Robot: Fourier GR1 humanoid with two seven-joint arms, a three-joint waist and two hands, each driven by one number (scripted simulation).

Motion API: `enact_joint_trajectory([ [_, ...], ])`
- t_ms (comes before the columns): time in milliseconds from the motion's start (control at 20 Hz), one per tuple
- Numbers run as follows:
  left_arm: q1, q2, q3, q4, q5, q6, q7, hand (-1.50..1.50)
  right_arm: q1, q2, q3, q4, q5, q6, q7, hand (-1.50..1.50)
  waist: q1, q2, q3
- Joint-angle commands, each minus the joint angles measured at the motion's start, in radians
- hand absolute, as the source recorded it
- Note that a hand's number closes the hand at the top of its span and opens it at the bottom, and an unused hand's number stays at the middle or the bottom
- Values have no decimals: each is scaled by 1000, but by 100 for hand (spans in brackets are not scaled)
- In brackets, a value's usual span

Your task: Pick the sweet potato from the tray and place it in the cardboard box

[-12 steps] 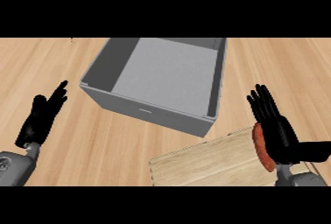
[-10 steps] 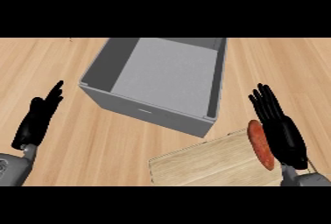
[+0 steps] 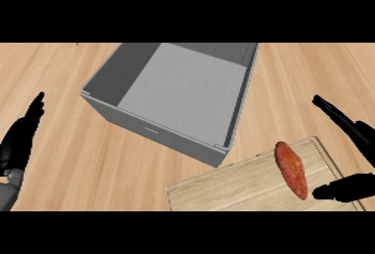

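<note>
At nine o'clock my left hand (image 3: pixel 18 144) rests open by the frame's edge, black fingers straight and pointing toward twelve, forearm cut off below. The grey, square, open-topped cardboard box (image 3: pixel 117 74) sits at the centre, with bare light-wood counter (image 3: pixel 73 183) to its left. At five o'clock lies the pale rectangular wooden tray (image 3: pixel 227 191), its near part cut off. On the tray's right part lies the reddish-orange, spindle-shaped sweet potato (image 3: pixel 290 169), long axis running eleven to five o'clock. My right hand (image 3: pixel 345 125) is open, fingers straight beyond the tray's right edge, thumb by the sweet potato's lower tip; whether they touch, I can't quite tell. Its palm is out of frame.
</note>
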Motion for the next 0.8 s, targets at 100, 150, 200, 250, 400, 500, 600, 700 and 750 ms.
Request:
enact_joint_trajectory([
  [100, 4, -5, 23, 1, -16, 21, -29, 0, 68, -18, -14, 248, 44, 143, -526, -150, 12, 23, 9],
  [150, 52, -32, 5, -12, -32, 40, -74, 0, 10, -45, -56, 311, 20, 187, -566, -150, 27, 24, 8],
  [200, -1, -19, 43, 62, -14, 9, -86, 0, 36, -48, -36, 333, 73, 185, -658, -150, 5, 25, 7],
  [250, 42, -20, 25, -19, -7, 6, -52, 0, 14, -87, -65, 353, 86, 183, -690, -150, 17, 20, 7],
  [400, 23, -57, 11, 37, -48, 37, -80, 0, -85, -106, -62, 363, 206, 55, -633, -150, 16, 23, 5],
  [500, 46, -27, 31, 4, -23, 5, -75, 0, -61, -148, -63, 324, 308, -56, -580, -150, 14, 17, 5],
  [600, 7, -68, 26, 75, -36, 16, -93, 0, -99, -164, -20, 321, 412, -96, -514, -150, 8, 23, 3],
  [700, 30, -20, 73, 44, -11, -12, -98, 0, -82, -218, -26, 252, 431, -62, -459, -150, 1, 16, 3],
  [750, 7, -35, 57, 40, -21, -9, -63, 0, -91, -257, -37, 256, 445, -38, -472, -150, -3, 16, 3],
])
